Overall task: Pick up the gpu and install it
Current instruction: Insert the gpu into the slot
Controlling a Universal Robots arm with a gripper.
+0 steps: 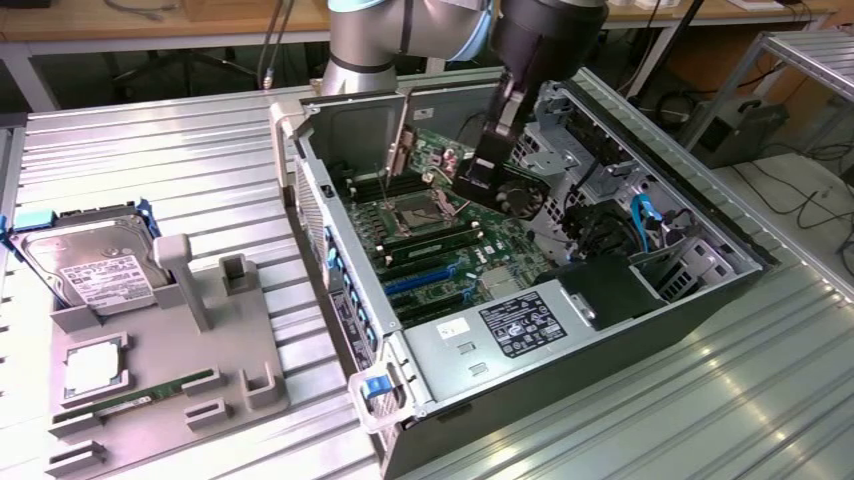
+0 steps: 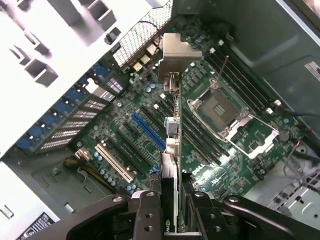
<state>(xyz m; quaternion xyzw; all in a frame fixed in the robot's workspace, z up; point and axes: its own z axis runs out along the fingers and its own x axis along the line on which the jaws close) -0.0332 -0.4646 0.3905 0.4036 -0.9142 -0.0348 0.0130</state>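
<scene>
The gpu (image 1: 483, 160) hangs upright over the motherboard (image 1: 441, 245) inside the open computer case (image 1: 587, 380), held from above. My gripper (image 1: 509, 98) is shut on its upper end. In the wrist view the gpu (image 2: 171, 165) runs edge-on away from my gripper (image 2: 172, 212), its silver bracket at the far end, one black finger (image 2: 149, 212) on each side. The card floats above the board between the blue slot (image 2: 147, 131) and the processor socket (image 2: 225, 112), clear of both. The blue slot (image 1: 422, 280) lies toward the case's near end.
A grey holder (image 1: 174, 340) at the exterior view's left carries a silver hard drive (image 1: 94, 275) and a green memory stick (image 1: 144, 395). The power supply (image 1: 527, 325), drive cages (image 1: 601, 160) and the case walls hem in the motherboard.
</scene>
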